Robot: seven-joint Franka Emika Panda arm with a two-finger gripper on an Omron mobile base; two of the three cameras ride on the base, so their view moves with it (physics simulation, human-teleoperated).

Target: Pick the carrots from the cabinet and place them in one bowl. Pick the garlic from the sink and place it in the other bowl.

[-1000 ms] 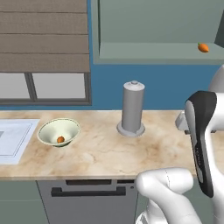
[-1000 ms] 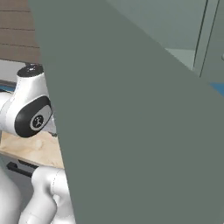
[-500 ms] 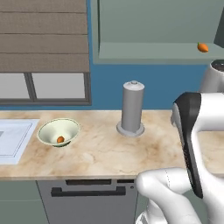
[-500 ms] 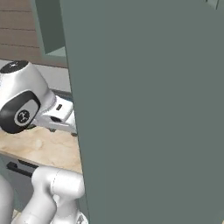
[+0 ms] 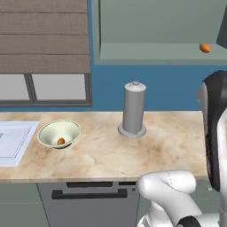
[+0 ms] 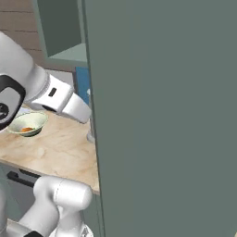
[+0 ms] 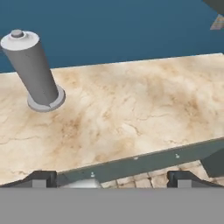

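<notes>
- Left base view, from the left: the sink (image 5: pixel 11 141) sits at the counter's left edge, its basin mostly cut off, so I cannot tell whether the garlic lies in it.
- Just right of it, the cream-green bowl (image 5: pixel 59 134) stands on the marble counter (image 5: pixel 168 142) with one carrot (image 5: pixel 61 141) already inside.
- Mid-counter, a grey cylindrical canister (image 5: pixel 133 109) stands upright on its round base, well apart from the bowl.
- Up on the right, the second carrot (image 5: pixel 205 48) lies on the floor of the open wall cabinet (image 5: pixel 155 51), near its right side.
- Hand view: the gripper (image 7: pixel 111 180) looks down over the counter edge, fingertips (image 7: pixel 41 179) spread wide with nothing between them.
- Step in hand, as I judge it: fetching the remaining carrot, with the first half of the carrot job done.
- Next move calls for raising the hand to the cabinet shelf, lining the spread fingers on either side of the carrot and closing; the cabinet door (image 6: pixel 162 115), which blocks much of the right base view, probably crowds the approach.
- Garlic and the blue bowl come afterwards.
</notes>
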